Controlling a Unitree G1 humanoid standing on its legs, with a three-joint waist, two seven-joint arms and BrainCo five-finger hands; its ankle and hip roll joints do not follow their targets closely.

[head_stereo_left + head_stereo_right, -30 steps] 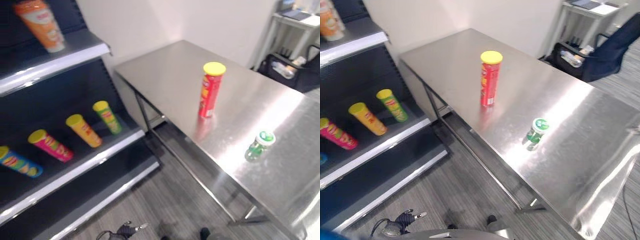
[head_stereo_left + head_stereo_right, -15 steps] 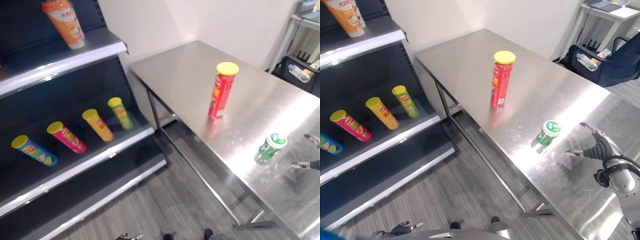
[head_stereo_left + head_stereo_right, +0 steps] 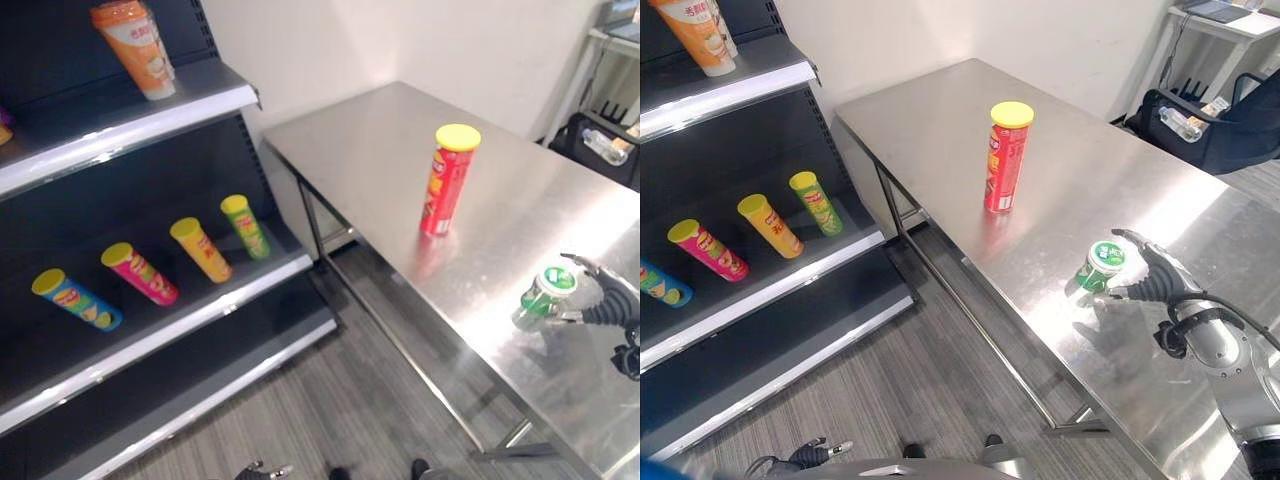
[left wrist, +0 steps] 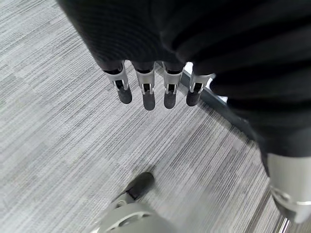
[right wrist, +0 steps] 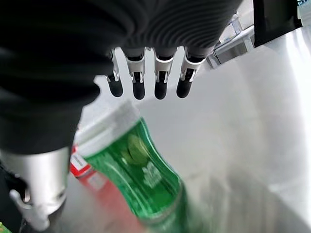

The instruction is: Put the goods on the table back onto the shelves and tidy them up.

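My right hand (image 3: 1152, 278) is spread open just beside the green cup (image 3: 1097, 268) standing on the bench (image 3: 940, 130), holding nothing. I judge the cup light and slick; I'd wrap its midsection.

Red canister (image 3: 1006, 156) and green cup (image 3: 1100, 267) stand upright on table (image 3: 940, 120).

wall (image 3: 330, 40): plain white | floor (image 3: 890, 400): grey wood-look | bg: dark chair (image 3: 1230, 130)
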